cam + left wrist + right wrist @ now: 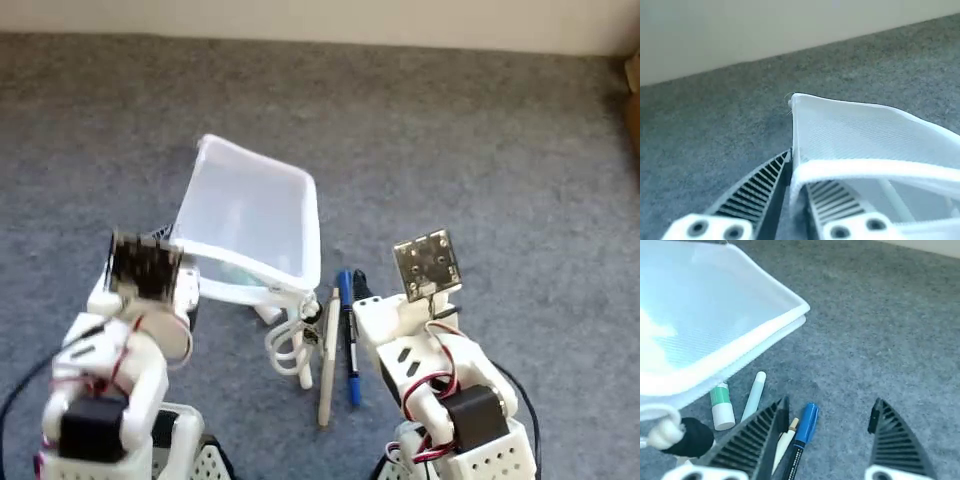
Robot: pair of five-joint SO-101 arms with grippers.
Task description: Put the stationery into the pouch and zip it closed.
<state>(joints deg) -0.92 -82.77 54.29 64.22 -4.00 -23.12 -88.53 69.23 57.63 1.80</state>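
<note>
Left gripper (796,170): ribbed black fingers clamped on the stiff white rim of the pouch (250,215), holding that corner raised off the grey, short-piled carpet surface (500,130). Pouch: translucent white mesh, rectangular, soft-walled, tilted, with its banded mouth edge toward the arms; how wide the mouth gapes cannot be told. A white cord loop (285,350) lies by the mouth. Stationery, all outside the pouch: a short white tube with a green band (721,402), partly under the rim; a slim pale pen (754,396); a cream pen (328,370); a blue pen (349,340), smooth and round-barrelled, likely to roll. Right gripper (830,407): fingers spread wide, empty, poised well above the carpet, to the right of the blue pen. Step in hand, by judgement: first pick-up. Recommended: straddle the barrel across its width near mid-length and close squarely so it does not squirt free, with the left grip firm so the limp rim does not sag.
</note>
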